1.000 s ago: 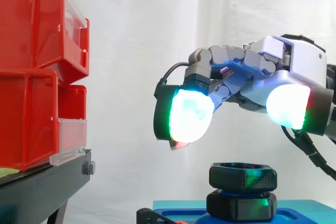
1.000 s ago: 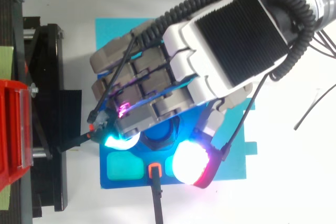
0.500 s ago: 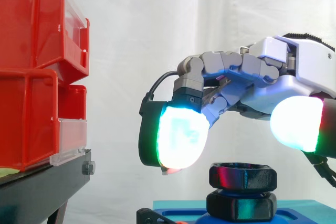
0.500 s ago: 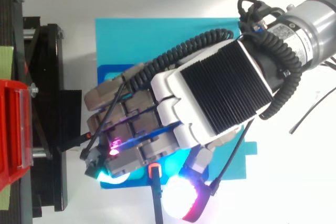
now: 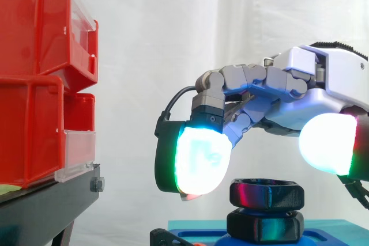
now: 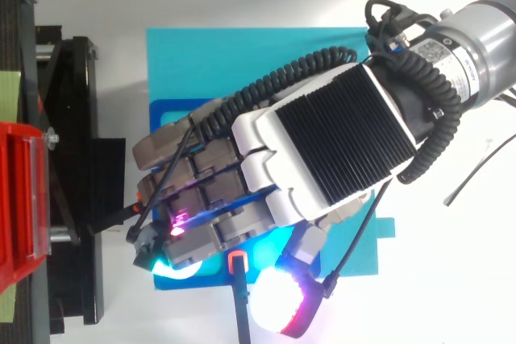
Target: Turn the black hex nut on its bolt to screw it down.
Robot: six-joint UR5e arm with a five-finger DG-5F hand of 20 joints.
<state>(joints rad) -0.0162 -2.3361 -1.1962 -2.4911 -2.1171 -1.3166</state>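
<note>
The black hex nut is seen on its bolt, stacked just above a second black hex piece that stands on the blue base laid on the teal mat. The hand is held over the nut, with its fingers and thumb kept apart and closed on nothing. The fingertips are bent down just beside the nut's left edge, reaching to about the level of its top. The thumb pad is raised above and to the right of the nut. Whether any pad touches the nut cannot be told. Red bins are stacked on the black stand, well apart to the left.
</note>
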